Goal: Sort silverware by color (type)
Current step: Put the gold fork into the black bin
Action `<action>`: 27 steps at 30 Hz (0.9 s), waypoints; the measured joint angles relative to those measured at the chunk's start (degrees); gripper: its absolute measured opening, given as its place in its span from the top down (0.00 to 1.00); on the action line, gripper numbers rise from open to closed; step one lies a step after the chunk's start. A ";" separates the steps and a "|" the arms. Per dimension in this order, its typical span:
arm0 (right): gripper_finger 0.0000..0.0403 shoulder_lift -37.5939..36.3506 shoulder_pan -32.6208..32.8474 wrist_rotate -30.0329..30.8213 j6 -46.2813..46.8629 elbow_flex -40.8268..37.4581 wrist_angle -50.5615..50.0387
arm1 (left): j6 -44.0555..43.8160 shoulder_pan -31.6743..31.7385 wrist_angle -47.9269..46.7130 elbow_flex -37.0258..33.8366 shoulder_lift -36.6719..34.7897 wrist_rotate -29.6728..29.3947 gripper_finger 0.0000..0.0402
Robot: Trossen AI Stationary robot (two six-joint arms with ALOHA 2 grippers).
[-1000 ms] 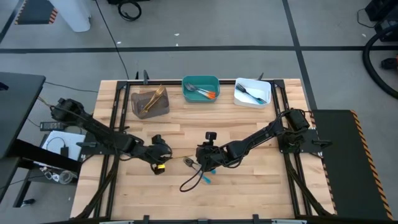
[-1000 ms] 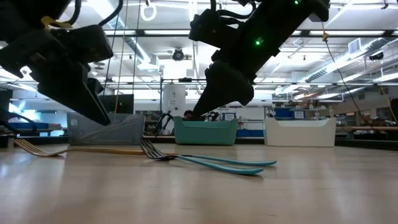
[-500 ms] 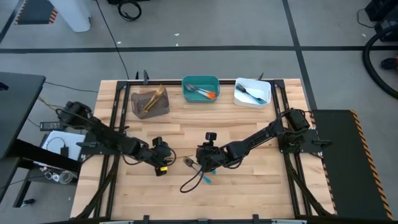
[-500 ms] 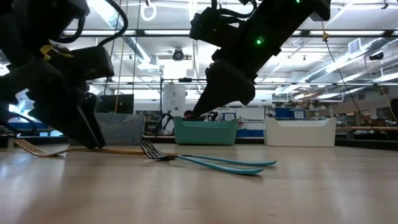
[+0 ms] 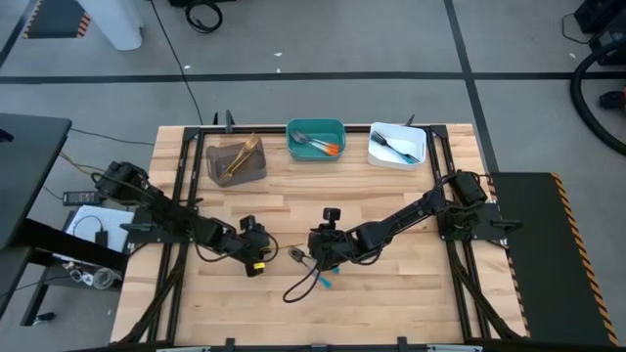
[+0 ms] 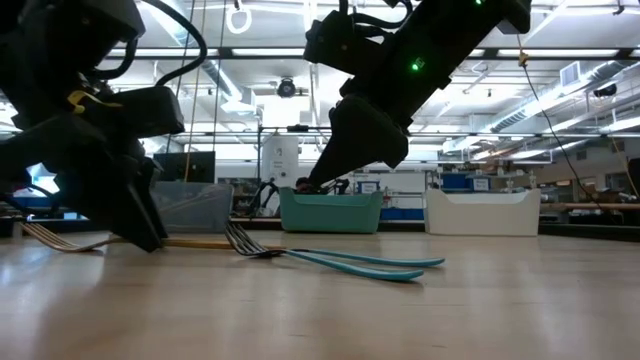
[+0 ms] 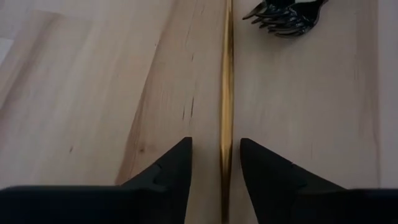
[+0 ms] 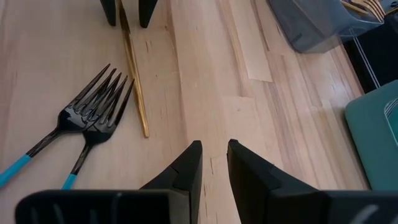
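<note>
Gold utensil handle [image 7: 226, 93] lay flat on the tabletop [image 5: 391, 293], near-left of centre, slotted right between the fingers [image 7: 171, 168] of the left tool [image 7: 214, 165]: tips down at the wood, open around it, not clamped yet. Two dark forks with blue handles [image 8: 84, 134] sat just beside its far end, tines overlapping. Right tool [image 8: 212, 165] hovered close over those, holding nothing, fingers parted only a crack. Along the far edge: grey bin [image 5: 235, 161] with gold pieces, teal bin [image 5: 315, 140] with orange-handled ones, white bin [image 5: 396, 145] with dark ones.
</note>
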 joint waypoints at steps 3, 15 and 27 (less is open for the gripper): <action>0.79 0.00 0.00 0.00 0.00 0.00 0.02 | -0.03 0.00 -0.76 0.01 0.03 0.02 0.67; 0.79 0.00 0.00 0.00 -0.02 0.00 0.04 | -0.18 -1.66 -1.28 0.07 1.66 -2.29 0.80; 0.79 0.00 0.00 0.00 0.00 0.00 0.02 | -0.13 -1.66 -2.04 -0.01 1.57 -2.29 0.94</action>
